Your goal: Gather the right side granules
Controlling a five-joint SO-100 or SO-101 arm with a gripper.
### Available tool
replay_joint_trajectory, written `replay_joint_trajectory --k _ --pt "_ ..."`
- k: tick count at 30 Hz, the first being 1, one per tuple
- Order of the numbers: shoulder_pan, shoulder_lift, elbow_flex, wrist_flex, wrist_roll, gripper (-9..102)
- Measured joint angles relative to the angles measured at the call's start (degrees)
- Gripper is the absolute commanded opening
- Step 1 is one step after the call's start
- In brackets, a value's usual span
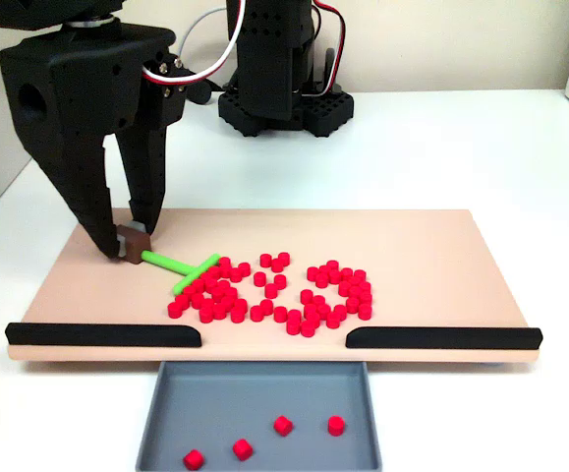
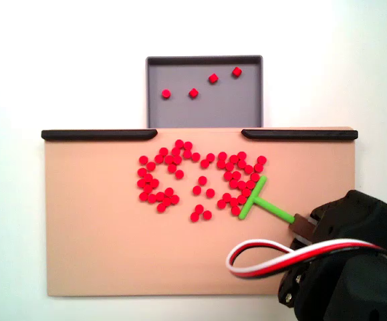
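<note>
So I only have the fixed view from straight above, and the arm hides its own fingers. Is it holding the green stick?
Observer: Yes, the gripper is shut on the brown block at the green stick's handle end.
Operator: Is the stick down at the board?
Observer: It looks low, its crossbar level with the red pellets on the board; contact I cannot confirm.
Operator: Where is the arm's base?
Observer: The base stands on the white table beyond the board's far edge.

Board (image 1: 441, 236) bare behind granules (image 1: 274, 290); black rails (image 1: 107, 334) flank open gap to tray (image 1: 161, 413).
</note>
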Motion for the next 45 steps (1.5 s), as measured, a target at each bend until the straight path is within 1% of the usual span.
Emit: replay_joint_trajectory --k 5,11,13,17,26,31,35,45 --pt "0.79 3.78 1.41 0.79 1.23 0" --pt "0.09 12.57 7.12 1.32 10.11 0" --pt "-1.14 15.56 9.58 1.41 14.59 0" --pt "-4.39 22.32 14.85 1.41 27.16 0" --pt "-15.29 37.79 28.56 1.49 63.46 0" --pt "-21.45 39.55 30.50 6.42 74.44 0" --pt "-23.20 38.50 30.50 6.86 77.96 0" --pt "-21.36 41.92 30.50 6.86 77.70 0"
